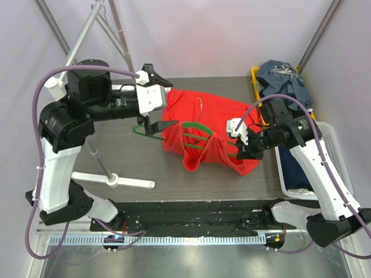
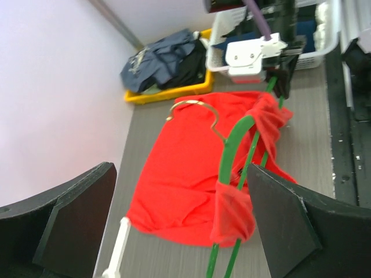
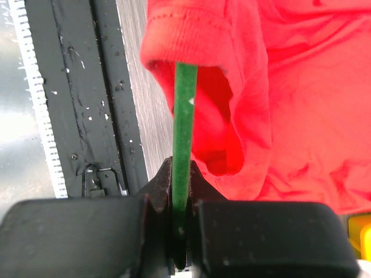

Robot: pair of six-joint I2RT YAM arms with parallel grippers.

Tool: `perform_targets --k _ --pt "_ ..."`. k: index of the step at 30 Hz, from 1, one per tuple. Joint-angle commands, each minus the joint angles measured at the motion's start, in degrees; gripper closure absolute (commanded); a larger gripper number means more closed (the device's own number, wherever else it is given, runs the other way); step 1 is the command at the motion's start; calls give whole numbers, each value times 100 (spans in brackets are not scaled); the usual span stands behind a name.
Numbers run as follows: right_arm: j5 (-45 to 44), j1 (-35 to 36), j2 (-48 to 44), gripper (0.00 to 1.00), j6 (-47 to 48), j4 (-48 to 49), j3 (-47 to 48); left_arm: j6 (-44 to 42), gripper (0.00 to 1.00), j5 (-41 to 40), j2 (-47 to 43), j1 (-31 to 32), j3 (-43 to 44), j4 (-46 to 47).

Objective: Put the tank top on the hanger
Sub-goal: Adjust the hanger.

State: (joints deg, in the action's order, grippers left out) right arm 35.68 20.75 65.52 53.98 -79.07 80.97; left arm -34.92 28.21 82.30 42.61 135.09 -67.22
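The red tank top (image 1: pixel 208 119) lies spread on the table, and the green hanger (image 1: pixel 194 138) sits partly inside it. One strap (image 2: pixel 235 211) loops round the hanger's left arm, close to my left gripper's right finger (image 2: pixel 290 226). The metal hook (image 2: pixel 194 106) sticks up above the red cloth. My left gripper (image 1: pixel 168 104) hangs open over the top's left edge, holding nothing. My right gripper (image 1: pixel 240 147) is shut on the hanger's right end. In the right wrist view the green bar (image 3: pixel 185 110) runs from the shut jaws up into a red hem (image 3: pixel 191 35).
A yellow bin (image 1: pixel 255 78) with dark clothes stands at the back right. A white basket (image 1: pixel 333 145) stands by the right arm. A white stand's base (image 1: pixel 119 180) lies front left, and its metal poles (image 1: pixel 87 32) rise at the back left.
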Motion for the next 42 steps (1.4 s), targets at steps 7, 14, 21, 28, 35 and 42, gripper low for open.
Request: perform_targets --k 7,14,21,28,35,42 --pt "545 104 -118 99 122 -258 -2 -173 0 1616 892 -25 96 121" --pt "519 113 -241 99 104 -232 -160 11 0 1794 1130 -25 246 244" --pt "369 104 -364 99 -106 136 -327 134 16 1846 1069 -25 115 253" --pt "229 113 -373 99 -308 392 -301 125 24 1881 972 -25 -70 174" --pt "115 113 -408 99 -528 655 -301 160 36 1802 946 -25 -158 218" --pt "53 113 -452 99 -607 735 -310 222 66 1636 910 -16 -246 280"
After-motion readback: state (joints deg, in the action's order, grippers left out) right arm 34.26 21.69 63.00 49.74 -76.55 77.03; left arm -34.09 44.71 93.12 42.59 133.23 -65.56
